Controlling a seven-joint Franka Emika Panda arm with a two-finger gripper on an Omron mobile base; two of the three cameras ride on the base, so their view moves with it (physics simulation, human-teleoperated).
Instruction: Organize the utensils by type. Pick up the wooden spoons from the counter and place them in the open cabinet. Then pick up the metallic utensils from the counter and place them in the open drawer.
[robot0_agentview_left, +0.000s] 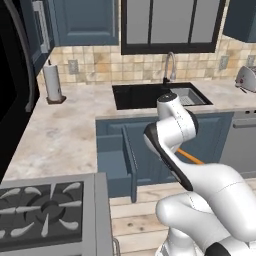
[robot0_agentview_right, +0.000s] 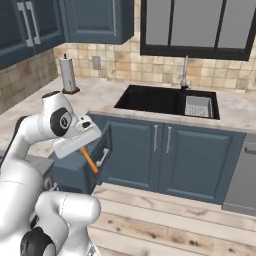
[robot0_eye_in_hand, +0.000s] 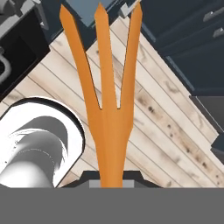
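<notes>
My gripper (robot0_agentview_right: 83, 149) is shut on the handle of an orange-copper fork (robot0_eye_in_hand: 107, 109), whose three tines point away from the hand over the wooden floor. In the base views the fork (robot0_agentview_left: 190, 156) slants downward out of the hand. The open dark blue drawer (robot0_agentview_left: 114, 161) juts from the base cabinets. The fork (robot0_agentview_right: 90, 161) hangs just outside its front panel (robot0_agentview_right: 102, 144), not over the inside. The beige counter (robot0_agentview_left: 60, 132) runs along the left and the back. No wooden spoons are in view. I can see none of the dark blue wall cabinets (robot0_agentview_right: 30, 25) open.
A black sink (robot0_agentview_left: 145, 95) with a tap sits in the back counter. A paper towel roll (robot0_agentview_left: 52, 82) stands at the left, a toaster (robot0_agentview_left: 246, 77) at the far right. The stove (robot0_agentview_left: 45, 210) is at the near left. Plank floor (robot0_agentview_right: 170, 215) lies before the cabinets.
</notes>
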